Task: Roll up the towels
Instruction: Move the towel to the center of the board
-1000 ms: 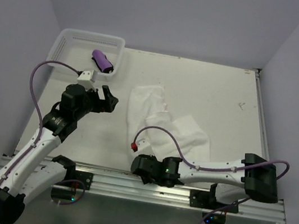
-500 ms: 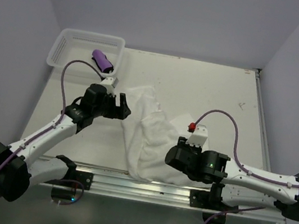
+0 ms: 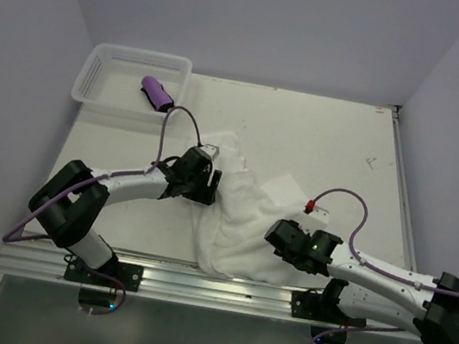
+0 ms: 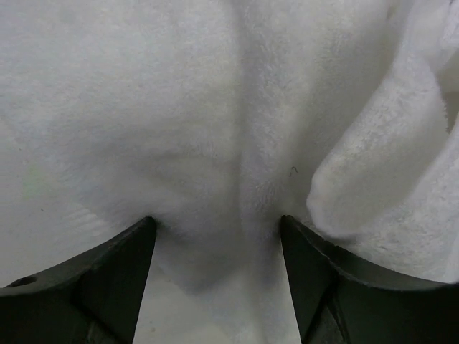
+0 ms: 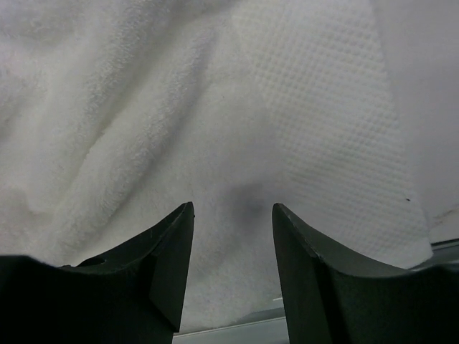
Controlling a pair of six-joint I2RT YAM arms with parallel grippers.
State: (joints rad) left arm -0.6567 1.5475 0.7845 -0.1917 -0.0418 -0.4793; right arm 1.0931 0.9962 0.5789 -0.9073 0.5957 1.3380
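Observation:
The large white towel (image 3: 244,218) lies crumpled across the middle of the table, reaching its front edge. My left gripper (image 3: 206,189) is at the towel's left edge; in the left wrist view the left gripper (image 4: 217,223) is open, jaws wide, both tips pressed into the white towel (image 4: 215,129). My right gripper (image 3: 277,235) rests low on the towel's right part; the right wrist view shows the right gripper (image 5: 233,206) open over the white towel (image 5: 143,107) near its front hem. The small purple towel (image 3: 157,93) lies rolled in the basket.
The white mesh basket (image 3: 97,71) stands at the table's back left corner. A metal rail (image 3: 220,286) runs along the front edge, right under the towel's hem. Bare tabletop (image 3: 340,137) lies behind and to the right of the towel.
The left arm swung from near the basket down to the towel's left edge. The right arm moved from the towel's front left to its right side, its jaws opened, and the towel bunched toward the front.

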